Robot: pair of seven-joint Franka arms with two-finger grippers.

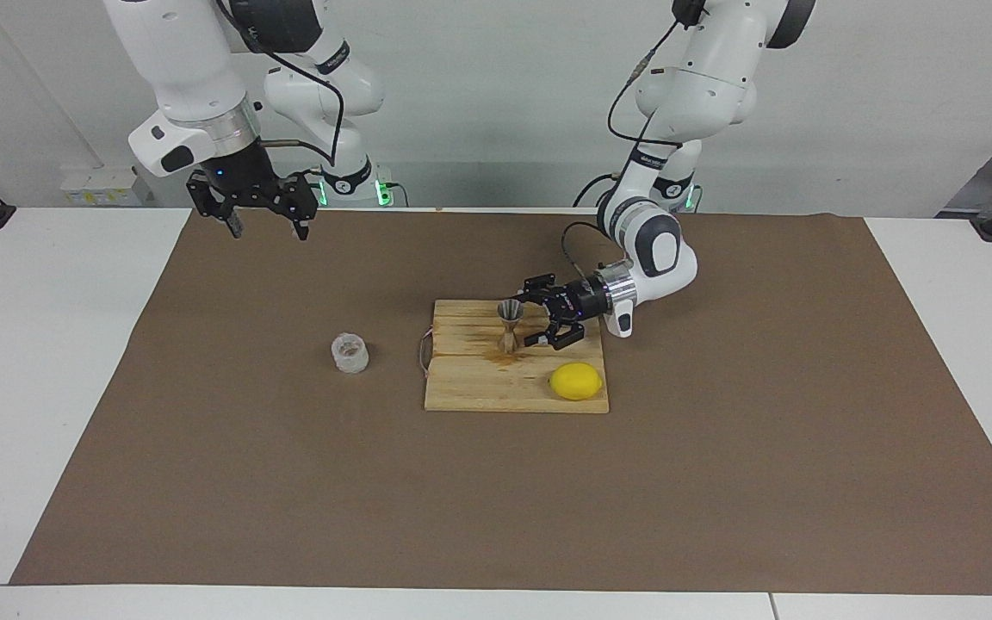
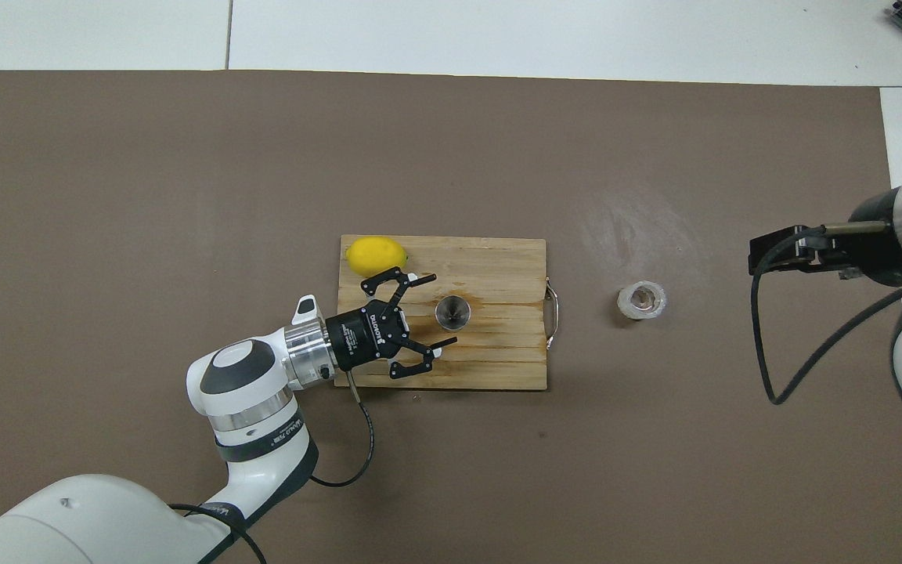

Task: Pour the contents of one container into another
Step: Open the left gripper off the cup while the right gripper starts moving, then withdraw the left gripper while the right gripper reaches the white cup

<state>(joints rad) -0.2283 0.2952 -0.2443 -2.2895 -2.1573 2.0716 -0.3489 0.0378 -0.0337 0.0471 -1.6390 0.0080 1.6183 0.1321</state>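
Overhead view: brown mat covers white table

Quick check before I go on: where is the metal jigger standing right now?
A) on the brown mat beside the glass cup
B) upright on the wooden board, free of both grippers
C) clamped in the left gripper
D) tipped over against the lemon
B: the jigger stands upright on the wooden board, with the open left gripper beside it and not touching it.
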